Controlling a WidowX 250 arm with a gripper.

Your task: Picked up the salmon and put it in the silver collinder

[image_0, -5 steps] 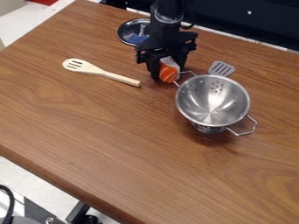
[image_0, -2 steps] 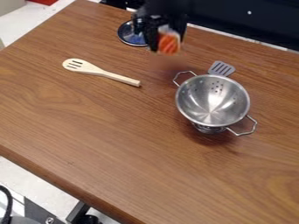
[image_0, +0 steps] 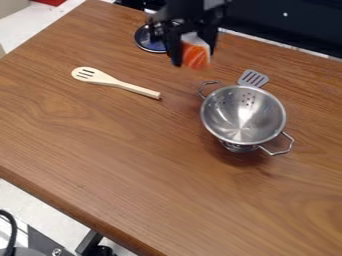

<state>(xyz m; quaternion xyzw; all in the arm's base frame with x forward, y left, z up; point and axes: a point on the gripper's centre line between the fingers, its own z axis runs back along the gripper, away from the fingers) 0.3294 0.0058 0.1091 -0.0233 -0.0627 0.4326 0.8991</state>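
Observation:
The black gripper [image_0: 194,54] hangs in the air near the top of the camera view, shut on the salmon [image_0: 196,55]. The salmon is orange with pale stripes and a white part at its top, held between the two fingers. Below and to the right of them, the silver colander [image_0: 243,116] stands upright on the table, with a wire handle on each side and holes in its wall. I see only bare metal inside it. The gripper and salmon are up and to the left of the colander, apart from it.
A light wooden slotted spoon [image_0: 115,82] lies on the table [image_0: 120,165] at left. A grey slotted spatula [image_0: 253,78] lies just behind the colander, partly hidden by it. Behind the gripper is a round, metal-rimmed lid or dish [image_0: 142,41].
The gripper has lifted the salmon up from beside the colander's left handle. Since the middle frame, both have shifted slightly right and down in the view. The colander has stayed put.

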